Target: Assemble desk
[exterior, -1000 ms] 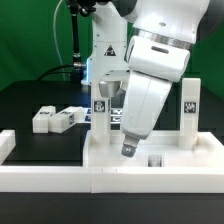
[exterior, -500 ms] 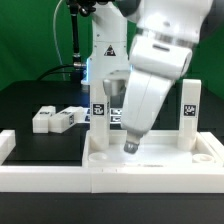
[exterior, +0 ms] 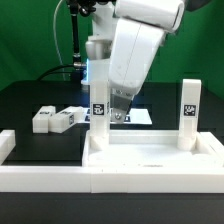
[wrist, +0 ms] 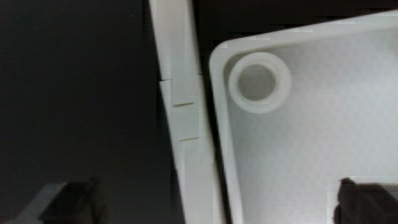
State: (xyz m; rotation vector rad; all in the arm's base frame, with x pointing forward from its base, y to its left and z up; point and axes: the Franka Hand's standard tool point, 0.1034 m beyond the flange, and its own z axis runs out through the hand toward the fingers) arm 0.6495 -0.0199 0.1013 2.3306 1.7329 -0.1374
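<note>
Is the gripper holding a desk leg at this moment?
No, the gripper is open, with nothing between its fingers, above a corner of the tabletop panel.

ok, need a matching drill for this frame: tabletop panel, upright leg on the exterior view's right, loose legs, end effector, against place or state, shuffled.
1. tabletop panel
2. right upright leg
3. loose legs
4. end effector

A. open, holding nothing, over the panel
B. lying loose at the exterior view's left
C. flat at the front of the scene
D. standing on the panel's right end

Pairs: 1-C, 2-D, 3-B, 4-A
</note>
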